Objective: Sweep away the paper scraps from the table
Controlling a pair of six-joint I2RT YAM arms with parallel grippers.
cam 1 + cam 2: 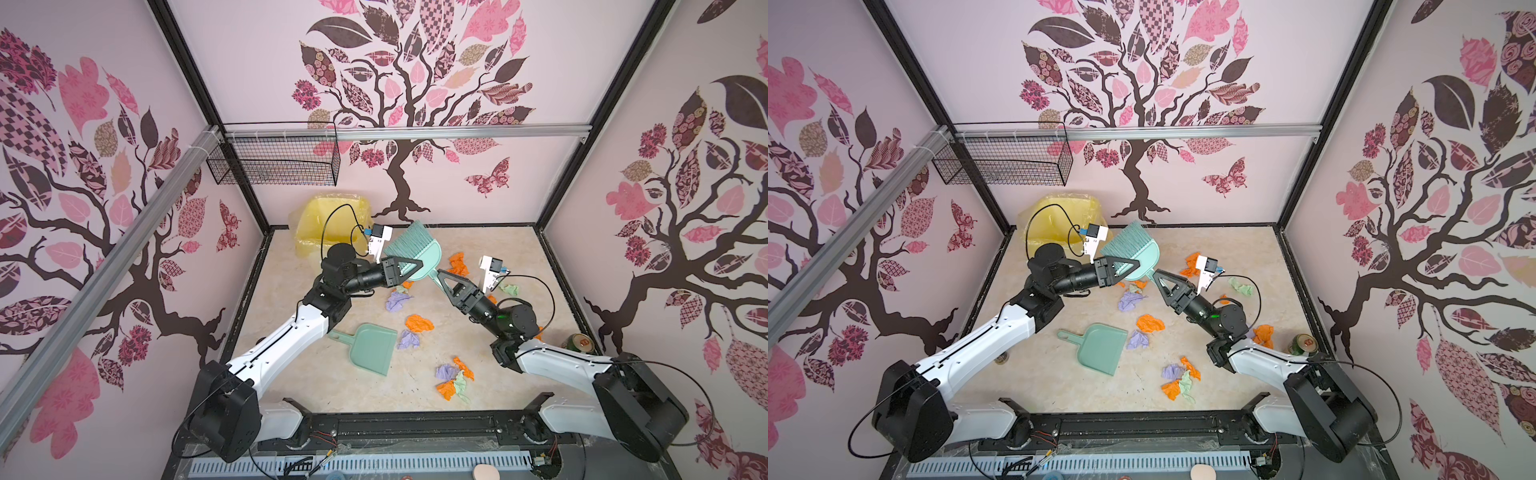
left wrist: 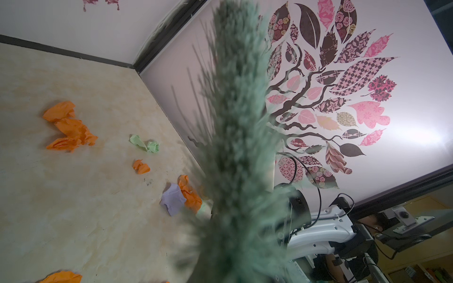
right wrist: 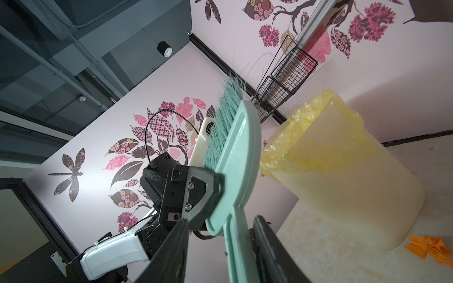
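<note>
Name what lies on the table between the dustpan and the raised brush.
A crumpled lilac scrap, then small orange and green bits; both top views show them.

Crumpled orange, lilac, green paper scraps (image 1: 419,323) across table (image 1: 299,386)

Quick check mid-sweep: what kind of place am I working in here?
Likely a staged robot test cell, not a real room: tree-print wall panels behind an aluminium rail, two arms mounted at the front of the table, and paper scraps strewn on it.
</note>
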